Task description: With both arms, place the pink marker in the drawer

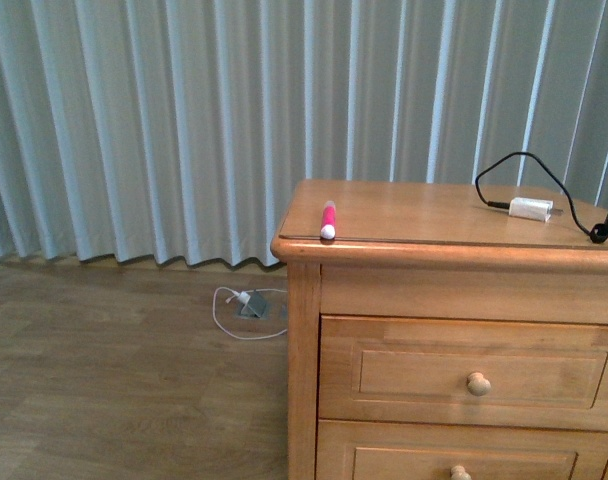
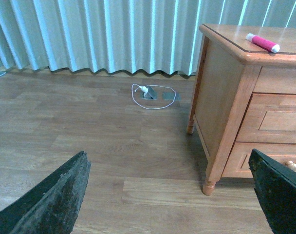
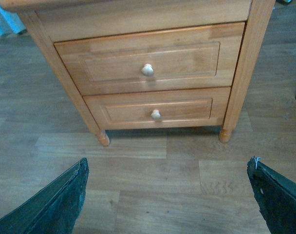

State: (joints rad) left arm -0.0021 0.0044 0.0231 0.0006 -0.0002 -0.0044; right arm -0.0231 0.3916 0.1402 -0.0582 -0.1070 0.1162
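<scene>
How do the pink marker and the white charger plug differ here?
The pink marker lies at the front left corner of the dresser top; the white charger plug sits further right. The marker is a slim pink cylinder with a white end; the plug is a white block trailing a black cable. Both rest on that top.

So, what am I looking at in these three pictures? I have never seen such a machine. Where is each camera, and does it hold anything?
It is a robot with two arms. The front view looks out from its body; the arms do not show there. The other two look from each wrist: the black wedges are the fingers of the left gripper and right gripper, both open and empty. On the wooden cabinet lie a pink marker and a white charger plug. The upper drawer is closed.
</scene>
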